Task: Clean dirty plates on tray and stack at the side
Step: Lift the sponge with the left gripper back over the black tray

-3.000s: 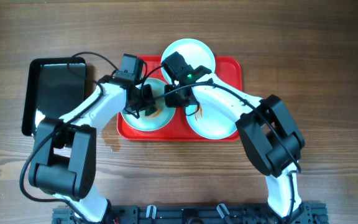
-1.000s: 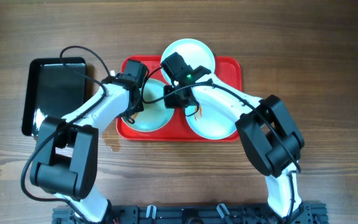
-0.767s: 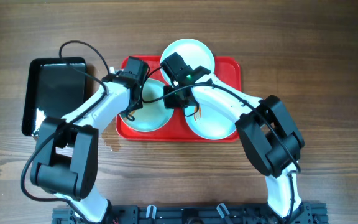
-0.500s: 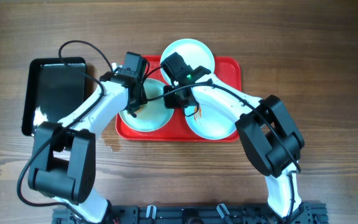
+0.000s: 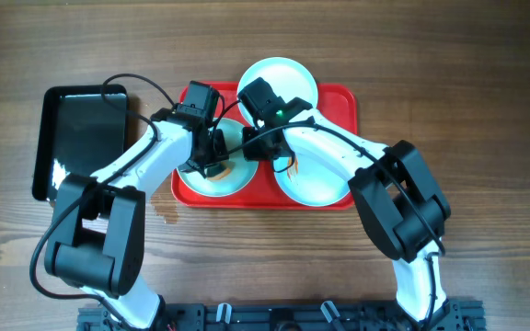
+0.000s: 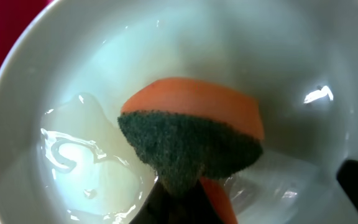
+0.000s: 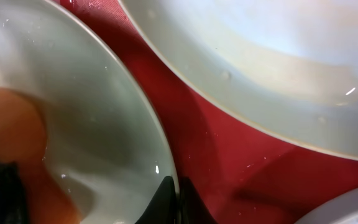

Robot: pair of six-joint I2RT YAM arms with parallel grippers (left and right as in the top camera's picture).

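Observation:
The red tray (image 5: 339, 101) holds three pale plates. My left gripper (image 5: 213, 153) is shut on an orange and green sponge (image 6: 191, 140) and presses it into the left plate (image 5: 208, 179), which is wet with suds (image 6: 86, 168). My right gripper (image 5: 251, 145) is shut on that plate's right rim (image 7: 166, 168), with one finger inside and one outside. The back plate (image 5: 279, 78) looks clean and overhangs the tray's far edge. The right plate (image 5: 318, 182) has an orange-brown smear at its left edge.
A glossy black tray (image 5: 81, 138) lies left of the red tray. A small wet patch (image 5: 164, 213) marks the wooden table by the red tray's front left corner. Both arms reach over the tray.
My left gripper has moved the sponge from the plate's left side toward its middle and right. The right gripper has stayed on the rim. The plates have not shifted.

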